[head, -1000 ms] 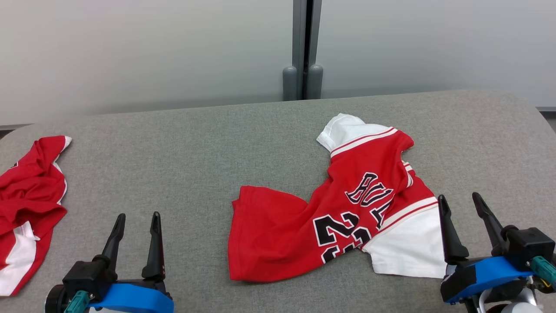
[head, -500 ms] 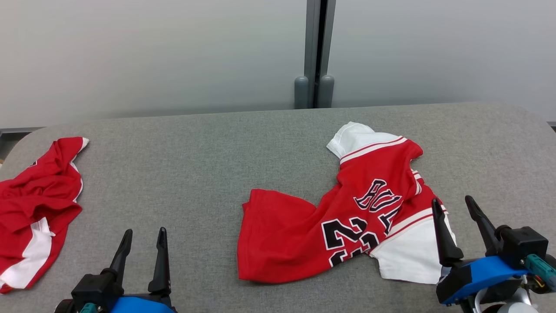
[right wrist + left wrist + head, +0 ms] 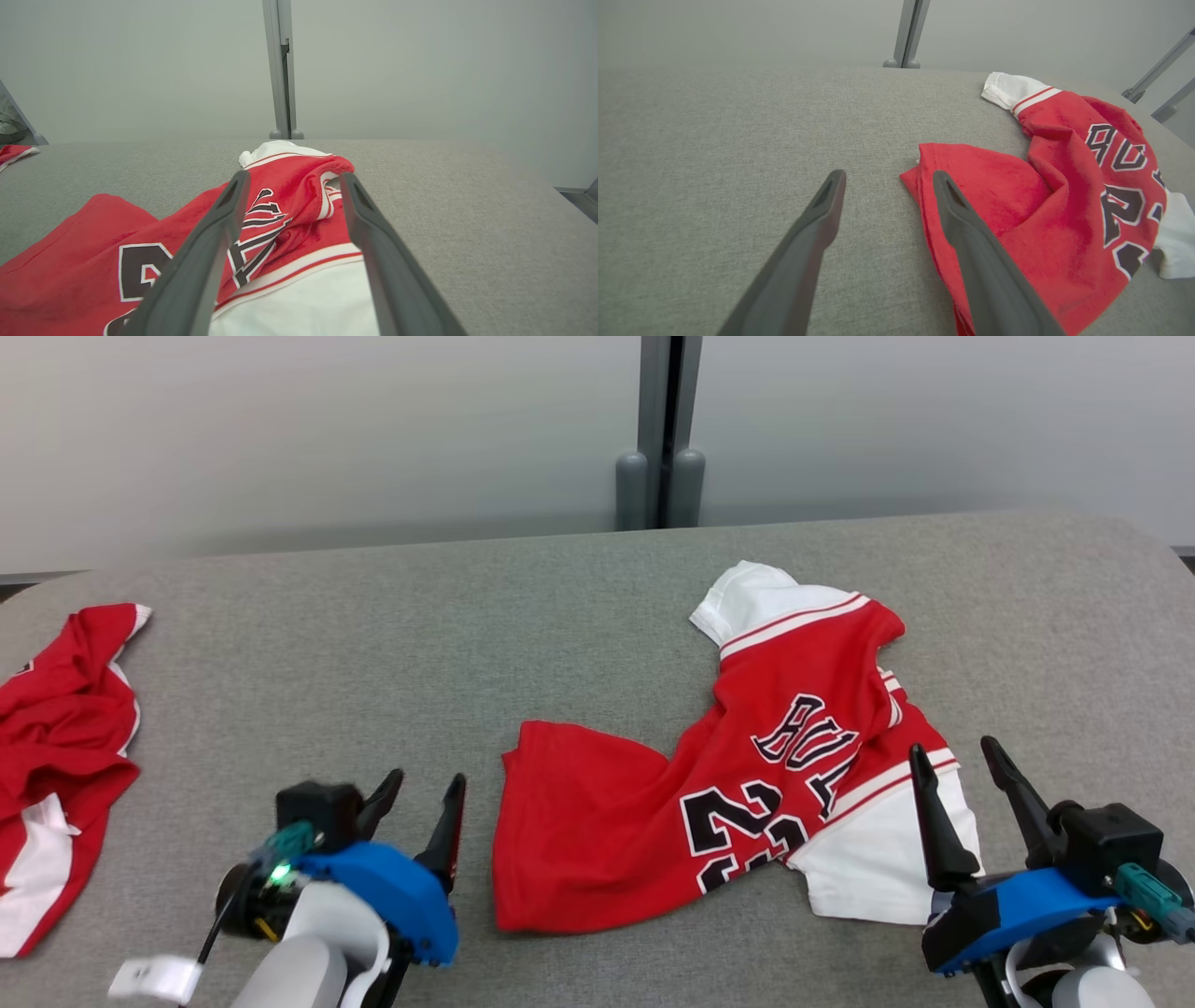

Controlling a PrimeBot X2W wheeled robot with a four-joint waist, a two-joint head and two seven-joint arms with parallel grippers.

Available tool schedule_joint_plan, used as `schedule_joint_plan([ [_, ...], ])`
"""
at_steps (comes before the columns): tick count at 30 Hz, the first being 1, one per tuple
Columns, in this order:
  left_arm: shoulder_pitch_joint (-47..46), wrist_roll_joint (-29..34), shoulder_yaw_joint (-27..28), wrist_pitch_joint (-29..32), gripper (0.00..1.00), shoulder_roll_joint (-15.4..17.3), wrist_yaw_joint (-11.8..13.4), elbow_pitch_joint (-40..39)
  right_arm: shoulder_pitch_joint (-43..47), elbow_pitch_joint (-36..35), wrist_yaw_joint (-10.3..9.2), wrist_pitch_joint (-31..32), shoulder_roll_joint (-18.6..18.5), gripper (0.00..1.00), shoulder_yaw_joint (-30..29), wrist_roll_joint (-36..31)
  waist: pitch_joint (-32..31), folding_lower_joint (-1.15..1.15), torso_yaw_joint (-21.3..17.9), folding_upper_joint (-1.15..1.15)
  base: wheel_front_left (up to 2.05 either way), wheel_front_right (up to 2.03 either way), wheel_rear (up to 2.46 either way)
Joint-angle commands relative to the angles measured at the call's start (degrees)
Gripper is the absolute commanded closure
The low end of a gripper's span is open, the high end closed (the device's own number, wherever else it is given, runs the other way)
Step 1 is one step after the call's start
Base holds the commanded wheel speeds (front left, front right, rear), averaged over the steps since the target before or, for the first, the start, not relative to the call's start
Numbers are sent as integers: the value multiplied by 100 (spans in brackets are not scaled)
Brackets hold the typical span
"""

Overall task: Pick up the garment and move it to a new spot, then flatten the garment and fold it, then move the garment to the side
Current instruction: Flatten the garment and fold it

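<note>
The garment (image 3: 747,775) is a red jersey with white sleeves and black lettering, lying crumpled on the grey table (image 3: 420,635), right of centre. My left gripper (image 3: 425,784) stands open just left of the jersey's hem edge, its fingers angled toward the cloth; in the left wrist view the garment (image 3: 1041,205) lies under the right finger of that gripper (image 3: 887,175). My right gripper (image 3: 948,756) is open over the near white sleeve; in the right wrist view its fingers straddle the garment (image 3: 289,210) around the gripper (image 3: 292,175). Neither gripper holds anything.
A second red and white garment (image 3: 56,747) lies bunched at the table's left edge. A grey post (image 3: 661,429) stands behind the table against a pale wall. Bare grey cloth spreads between the two garments and along the far side.
My left arm has swung right and turned, bringing its gripper up to the jersey's left hem. The right gripper has edged over the white sleeve. The head camera shifted slightly.
</note>
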Motion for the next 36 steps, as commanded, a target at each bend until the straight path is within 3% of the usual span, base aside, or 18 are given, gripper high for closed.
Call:
schedule_joint_plan([
  [1,-270,-57,-63,176,0,-49,-86,158,-98,-20,3,-13,-9,0,33,49,88,-1,-79,0,0,0,0],
  [10,-1346,-359,-272,940,0,-326,-344,1221,-311,73,3,-84,-7,0,329,119,410,-1,-394,0,0,0,0],
  [19,-2009,-507,-254,1478,0,-314,-300,2122,-514,193,3,-163,-8,0,629,187,659,-1,-793,0,0,0,0],
  [29,-2168,-682,-385,1892,0,-325,-407,2449,-528,300,3,-250,-8,0,672,252,715,-1,-918,0,0,0,0],
  [30,-2168,-676,-410,1828,30,-321,-428,2416,-537,304,3,-250,-8,0,669,251,709,-1,-908,0,0,0,0],
  [31,-2162,-680,-423,1752,48,-316,-439,2380,-547,302,3,-252,-8,0,674,252,703,-1,-892,0,0,0,0],
  [32,-2163,-666,-436,1657,100,-310,-448,2348,-553,297,3,-256,-8,0,674,246,697,-1,-871,0,0,0,0],
  [36,-2201,-653,-529,1337,100,-334,-496,2241,-533,275,3,-242,-8,0,630,227,662,-1,-736,0,0,0,0],
])
